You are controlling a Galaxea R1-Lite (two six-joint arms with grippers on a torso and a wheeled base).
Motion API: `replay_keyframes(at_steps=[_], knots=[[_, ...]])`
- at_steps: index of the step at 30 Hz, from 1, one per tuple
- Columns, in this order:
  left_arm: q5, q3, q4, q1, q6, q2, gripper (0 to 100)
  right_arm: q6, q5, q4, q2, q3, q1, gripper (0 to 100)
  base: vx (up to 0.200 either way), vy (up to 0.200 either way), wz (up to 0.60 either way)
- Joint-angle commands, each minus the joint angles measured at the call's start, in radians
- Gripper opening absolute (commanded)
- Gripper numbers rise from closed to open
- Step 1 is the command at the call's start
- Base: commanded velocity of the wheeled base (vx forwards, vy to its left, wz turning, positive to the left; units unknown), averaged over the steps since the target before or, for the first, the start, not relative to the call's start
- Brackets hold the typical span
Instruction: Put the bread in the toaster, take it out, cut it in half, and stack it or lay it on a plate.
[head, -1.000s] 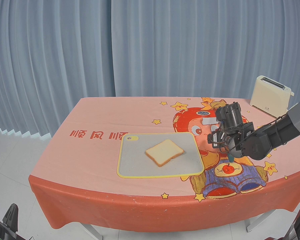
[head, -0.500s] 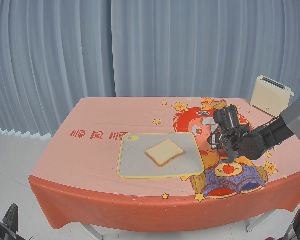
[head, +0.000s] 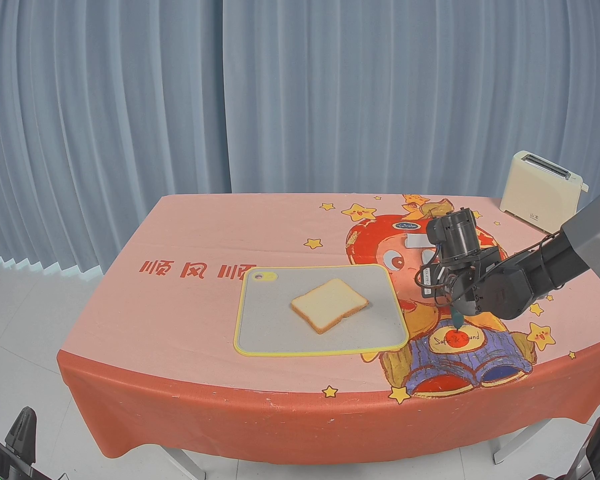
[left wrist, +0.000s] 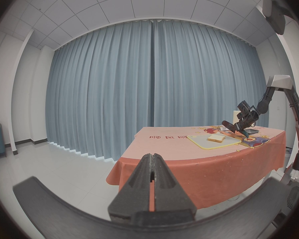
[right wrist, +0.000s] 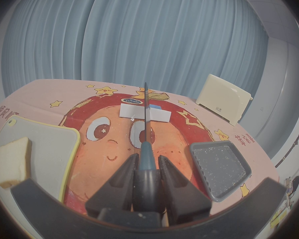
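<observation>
Left gripper [left wrist: 151, 156], black, two-fingered: fingers pressed flat together, nothing between them; low, on the near side of the table and well short of its front edge. Salmon-orange tablecloth [head: 200, 235] with cartoon print, red lettering and yellow stars, draped over the rounded table. Right gripper [right wrist: 147, 158], black, two-fingered: fingers drawn in against both sides of a knife handle, gripping it firmly; held over the cartoon face on the right part of the cloth, just beside the right edge of the board. Slim knife with teal handle and thin steel blade [right wrist: 146, 126]: handle seated between the fingers, blade edge-on, pointing straight out ahead of the gripper toward the far side of the table; contact with the cloth not possible to judge. Grey rectangular cutting board with yellow rim [head: 267, 321]: flat on the cloth near the front middle, hanging hole at its far left corner. Square slice of pale bread with light brown crust [head: 329, 304]: whole, uncut, lying flat near the middle of the board, well apart from the knife. Dark grey speckled rectangular tray [right wrist: 221, 168]: on the cloth to the right of the gripper, between it and the toaster. Small white rectangular card [right wrist: 131, 111]: flat on the cartoon print, beyond the gripper. Cream-coloured slot toaster [head: 540, 191]: upright at the far right corner of the table. Blue-grey pleated curtain [head: 300, 75]: behind the table.
</observation>
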Motion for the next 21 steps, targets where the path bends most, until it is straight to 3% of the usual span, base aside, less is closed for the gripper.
replay_keyframes(at_steps=[1,15,21], knots=[[0.000,0.018,0.000,0.000,-0.001,0.001,0,0.000,-0.001,-0.002,-0.030,0.001,0.001,0,0.000,0.000,0.00],[0.000,0.018,0.000,0.000,-0.001,0.001,0,0.006,0.013,0.009,-0.164,0.024,0.002,0,0.000,0.000,0.00],[0.000,0.018,0.000,0.000,0.001,0.001,0,0.012,0.079,0.010,-0.244,0.066,0.010,0,0.000,0.000,0.00]])
